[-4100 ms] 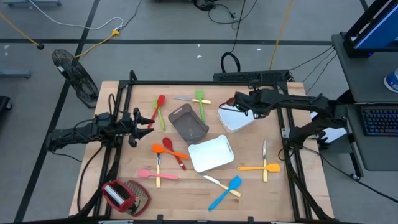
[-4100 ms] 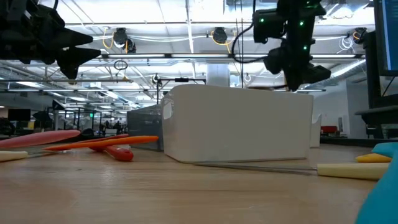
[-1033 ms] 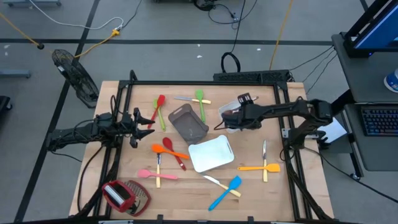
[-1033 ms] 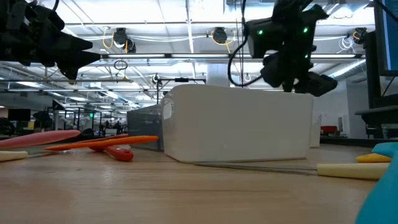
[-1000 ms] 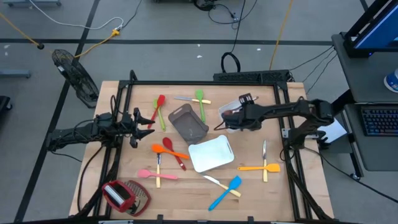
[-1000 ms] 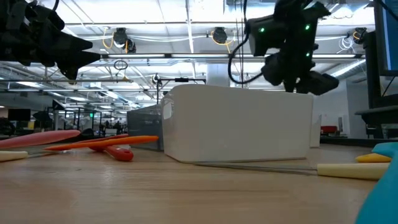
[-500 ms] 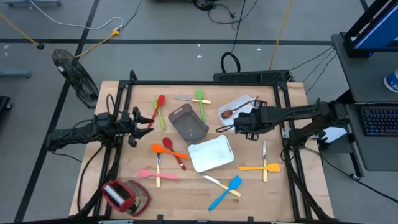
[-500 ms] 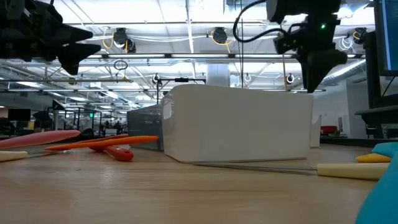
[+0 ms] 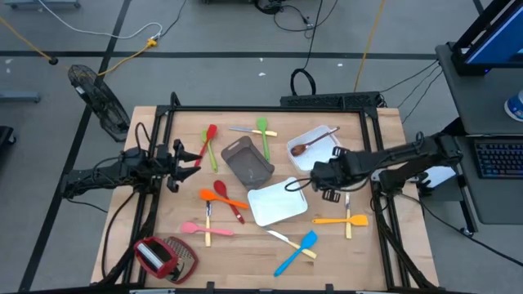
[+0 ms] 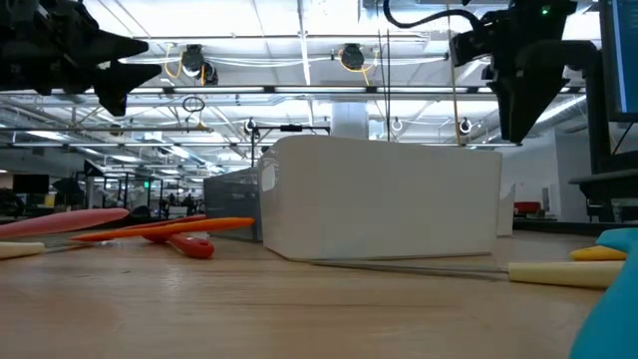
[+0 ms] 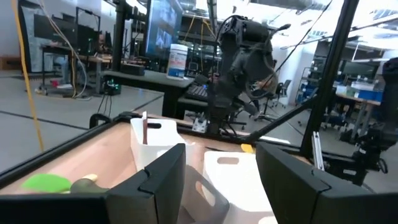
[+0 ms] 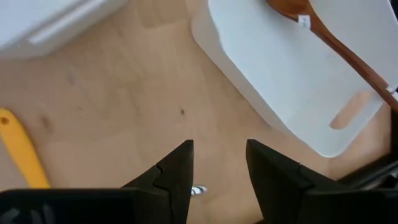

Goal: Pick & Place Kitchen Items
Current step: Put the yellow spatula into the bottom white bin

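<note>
The kitchen items lie scattered on the wooden table: a red spatula (image 9: 210, 134), a green spoon (image 9: 263, 135), an orange spoon (image 9: 219, 197), a pink spoon (image 9: 200, 229), a blue spatula (image 9: 298, 251) and a yellow spatula (image 9: 338, 220). A brown wooden spoon (image 9: 309, 145) lies in the far right white tray (image 9: 325, 135). My right gripper (image 9: 324, 183) hangs open, pointing down over bare wood between that tray and the middle white tray (image 9: 276, 202). My left gripper (image 9: 194, 155) waits open at the table's left side, held level above it.
A grey-brown tray (image 9: 247, 161) stands at mid table. A red tool with wire mesh (image 9: 163, 256) lies at the near left corner. Metal cutlery (image 9: 347, 198) lies to the right of my right gripper. A black frame (image 9: 270, 108) rims the table.
My right gripper has moved from above the far right white tray toward the table's near edge, rolling about its own axis. The brown spoon in that tray, held by the gripper before, now shows.
</note>
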Robot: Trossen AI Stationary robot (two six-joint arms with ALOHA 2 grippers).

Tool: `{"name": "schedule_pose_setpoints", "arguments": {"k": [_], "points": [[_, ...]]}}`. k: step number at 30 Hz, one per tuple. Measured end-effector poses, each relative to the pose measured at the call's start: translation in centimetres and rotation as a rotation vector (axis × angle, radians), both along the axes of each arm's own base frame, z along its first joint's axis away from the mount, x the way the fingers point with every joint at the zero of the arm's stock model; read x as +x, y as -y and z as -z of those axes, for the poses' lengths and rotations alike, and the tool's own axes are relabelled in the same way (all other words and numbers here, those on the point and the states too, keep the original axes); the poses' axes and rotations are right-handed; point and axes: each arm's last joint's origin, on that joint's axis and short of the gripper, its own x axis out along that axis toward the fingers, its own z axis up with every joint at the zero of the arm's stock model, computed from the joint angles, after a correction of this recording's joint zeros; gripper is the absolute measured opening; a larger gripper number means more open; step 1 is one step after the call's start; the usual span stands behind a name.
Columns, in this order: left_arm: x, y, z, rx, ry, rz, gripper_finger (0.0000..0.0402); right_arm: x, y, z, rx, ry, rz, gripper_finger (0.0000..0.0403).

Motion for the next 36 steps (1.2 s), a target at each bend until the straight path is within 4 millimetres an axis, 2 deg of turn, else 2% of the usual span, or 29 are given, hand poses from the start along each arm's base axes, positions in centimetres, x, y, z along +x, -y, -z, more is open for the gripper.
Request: {"name": "schedule_pose_setpoints", "arguments": {"k": [5, 11, 25, 36], "points": [[-0.1, 0.0, -0.5, -0.012, 0.054, 0.014, 0.0202, -0.1, -1.0, 0.0, 0.017, 0.025, 0.010, 0.0141], [-0.1, 0.2, -0.6, -0.007, 0.067, 0.068, 0.0202, -0.3, -2.1, 0.1, 0.152, 0.028, 0.103, 0.0141], [0.0, 0.1, 0.1, -0.007, -0.015, 0.054, 0.0202, -0.4, -3.8, 0.1, 0.524, -0.008, 0.861, 0.0141], [0.0, 0.1, 0.3, -0.007, -0.031, 0.053, 0.0202, 0.5, -5.7, -0.1, 0.651, 0.080, 1.117, 0.0141]]}}
